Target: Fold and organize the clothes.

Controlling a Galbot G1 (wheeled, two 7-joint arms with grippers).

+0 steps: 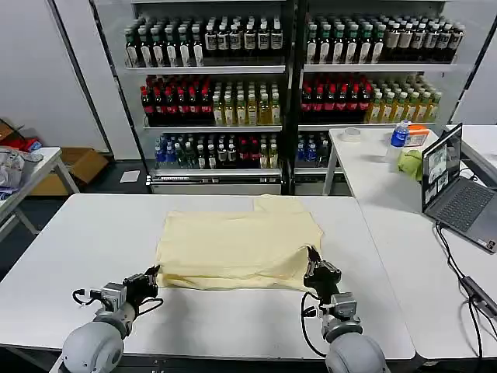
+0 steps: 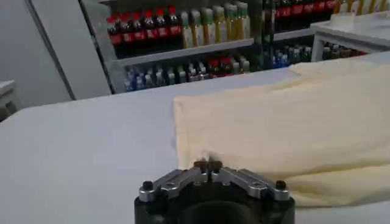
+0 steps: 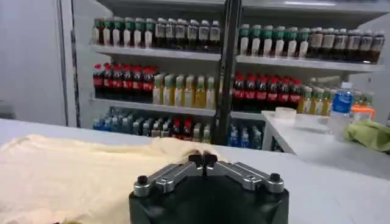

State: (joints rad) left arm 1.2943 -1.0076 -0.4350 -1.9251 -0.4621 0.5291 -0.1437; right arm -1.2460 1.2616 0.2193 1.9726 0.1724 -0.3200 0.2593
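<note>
The clothes are one pale cream-yellow T-shirt (image 1: 233,245) lying flat on the white table (image 1: 93,241), with one sleeve sticking out at its far right. My left gripper (image 1: 153,276) is at the shirt's near left corner. In the left wrist view, that gripper (image 2: 208,164) is shut with its tips pinching the shirt's (image 2: 286,122) hem. My right gripper (image 1: 313,259) is at the near right corner, where the cloth rises slightly. In the right wrist view, it (image 3: 203,160) is shut on the edge of the fabric (image 3: 67,176).
To the right, a second white table (image 1: 380,194) holds an open laptop (image 1: 458,194), a yellow-green lump (image 1: 410,163), a water bottle (image 1: 399,134) and a cable (image 1: 466,276). Shelves of bottles (image 1: 233,93) stand behind. A side table with a grey-white bundle (image 1: 12,167) is at far left.
</note>
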